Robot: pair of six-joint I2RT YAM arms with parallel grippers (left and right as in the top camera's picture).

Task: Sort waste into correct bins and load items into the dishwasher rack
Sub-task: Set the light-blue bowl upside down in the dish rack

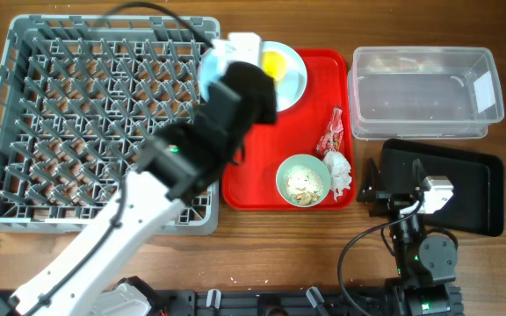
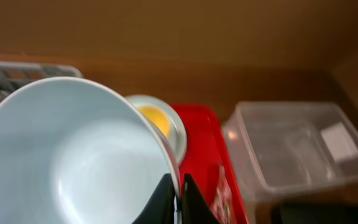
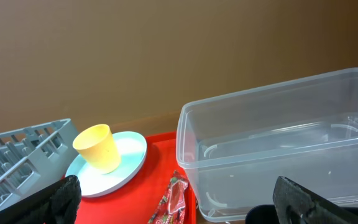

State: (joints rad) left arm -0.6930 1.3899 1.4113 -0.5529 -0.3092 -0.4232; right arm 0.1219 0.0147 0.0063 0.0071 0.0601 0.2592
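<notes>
My left gripper (image 2: 179,200) is shut on the rim of the small pale blue bowl (image 2: 73,162) and holds it tilted above the dishwasher rack's (image 1: 25,132) right edge; the bowl also shows in the overhead view (image 1: 211,72). The yellow cup (image 1: 273,63) stands on the pale blue plate (image 1: 295,83) on the red tray (image 1: 253,189). The mint-green bowl (image 1: 303,180) holds beige food scraps. The red-and-white wrapper (image 1: 333,132) and white tissue (image 1: 339,171) lie beside it. My right gripper (image 1: 376,189) is open and empty at the black tray's (image 1: 473,189) left end. The spoon and fork are out of view.
The clear tub (image 1: 424,92) with a white label stands at the back right, behind the black tray. In the right wrist view the wrapper (image 3: 171,202) lies between my open fingers' line of sight, with the tub (image 3: 278,143) to the right and the cup (image 3: 97,147) to the left.
</notes>
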